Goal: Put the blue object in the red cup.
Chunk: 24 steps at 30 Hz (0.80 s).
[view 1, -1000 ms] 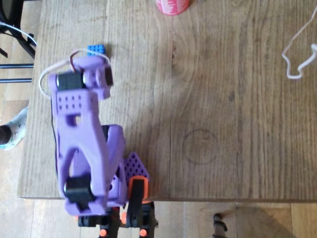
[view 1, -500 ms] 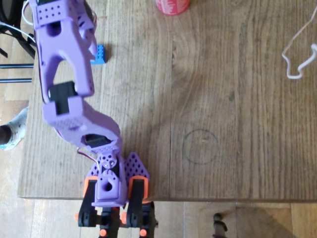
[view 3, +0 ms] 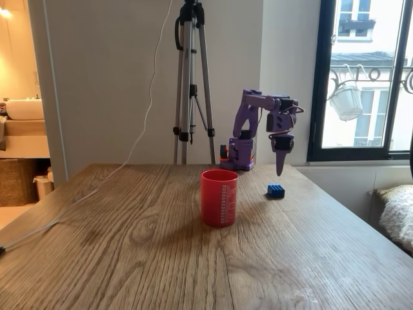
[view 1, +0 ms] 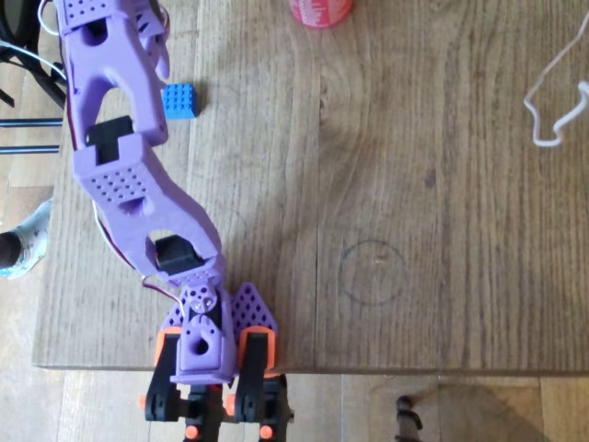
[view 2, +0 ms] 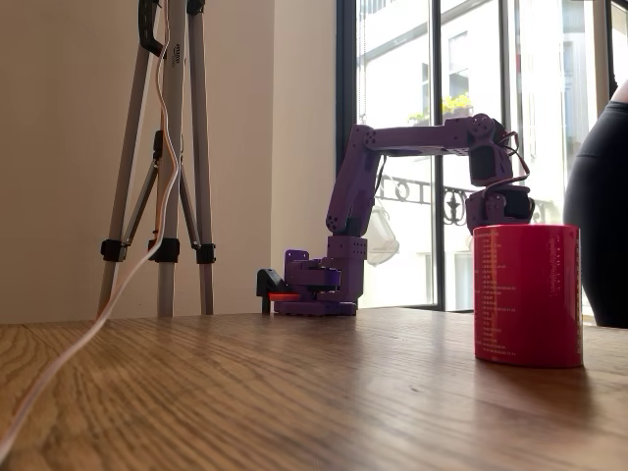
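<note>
The blue object [view 1: 179, 99] is a small studded block lying flat on the wooden table; in a fixed view the blue object [view 3: 276, 191] sits to the right of the red cup [view 3: 219, 197]. The red cup [view 1: 320, 10] stands at the top edge of the overhead view, well apart from the block. My purple gripper [view 3: 280, 165] points straight down, fingers together and holding nothing, hanging above the table just behind the block. In the overhead view the arm's wrist [view 1: 110, 41] is just left of the block. In the low fixed view the red cup [view 2: 527, 294] hides the gripper's tip.
The arm's base [view 1: 207, 345] is clamped at the table's near edge. A white cable [view 1: 552, 101] lies at the right side of the table. A tripod [view 3: 192, 84] stands behind the table. A person [view 2: 603, 196] is at the right edge.
The arm has unfolded from a hunched pose and reached out toward the top left. The wrist, which covered part of the blue block, now sits left of it. The block has not moved.
</note>
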Available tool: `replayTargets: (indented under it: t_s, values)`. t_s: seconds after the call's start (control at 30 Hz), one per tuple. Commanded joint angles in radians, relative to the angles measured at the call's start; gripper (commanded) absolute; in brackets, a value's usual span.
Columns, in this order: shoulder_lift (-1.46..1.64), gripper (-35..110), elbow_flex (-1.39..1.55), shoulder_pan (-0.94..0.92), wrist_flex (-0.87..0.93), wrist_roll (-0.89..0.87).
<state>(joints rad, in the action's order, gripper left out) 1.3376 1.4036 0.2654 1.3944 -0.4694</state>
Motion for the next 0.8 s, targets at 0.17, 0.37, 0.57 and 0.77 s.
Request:
replayTargets:
  t_s: [0.17, 0.37, 0.57, 0.77]
  values:
    - [-0.011, 1, -0.066, 0.0, 0.052, 0.078]
    - [-0.015, 13, -0.058, 0.0, 0.089, 0.146]
    - [-0.034, 29, -0.086, 0.017, 0.198, 0.202]
    - [-0.046, 48, -0.089, 0.023, 0.253, 0.224]
